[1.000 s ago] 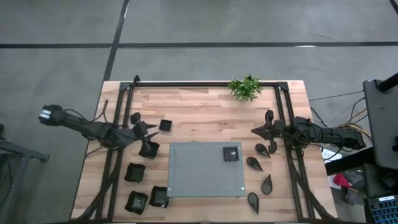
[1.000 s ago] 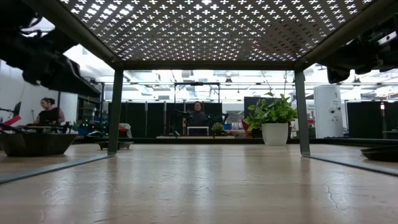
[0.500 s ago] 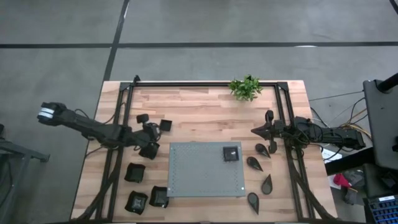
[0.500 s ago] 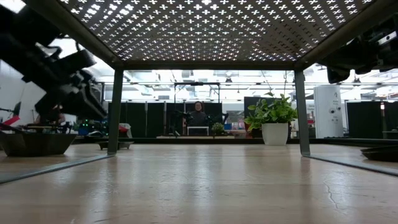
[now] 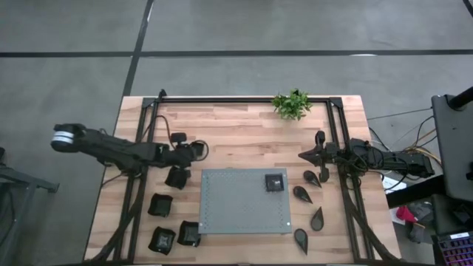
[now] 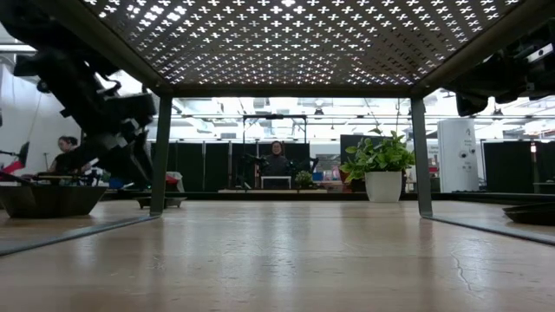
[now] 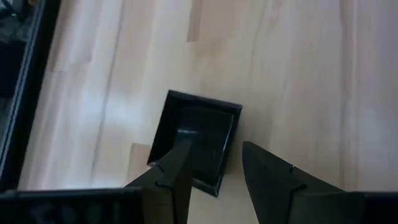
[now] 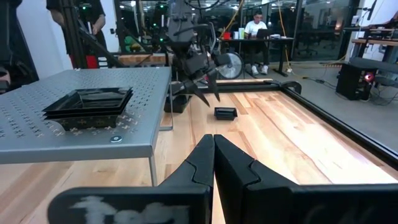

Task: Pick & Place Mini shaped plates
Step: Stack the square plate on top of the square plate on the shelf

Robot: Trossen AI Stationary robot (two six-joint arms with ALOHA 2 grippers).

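Observation:
A small square black plate [image 7: 198, 118] lies flat on the wooden table, left of the grey dotted mat [image 5: 236, 210]. My left gripper [image 7: 214, 148] hovers open just over it, slanting down, with one finger above the plate and one beside it; the right wrist view shows my left gripper [image 8: 200, 74] clear of the plate [image 8: 225, 112]. Squarish plates [image 5: 177, 177] [image 5: 160, 205] [image 5: 162, 239] lie near the mat's left side. A plate stack [image 5: 274, 182] sits on the mat. Teardrop plates [image 5: 301, 193] [image 5: 316, 218] lie to its right. My right gripper [image 5: 303, 156] waits shut at the right.
A green plant [image 5: 290, 103] stands at the far edge. Black frame rails [image 5: 244, 100] run along the far side and both sides of the table. The mat stands raised on legs [image 8: 152, 168]. People sit in the room beyond the table.
My left gripper has swung toward the table's right, from beside the squarish plate to over the small square plate, turning and tipping further down as it went. The plates have stayed where they were.

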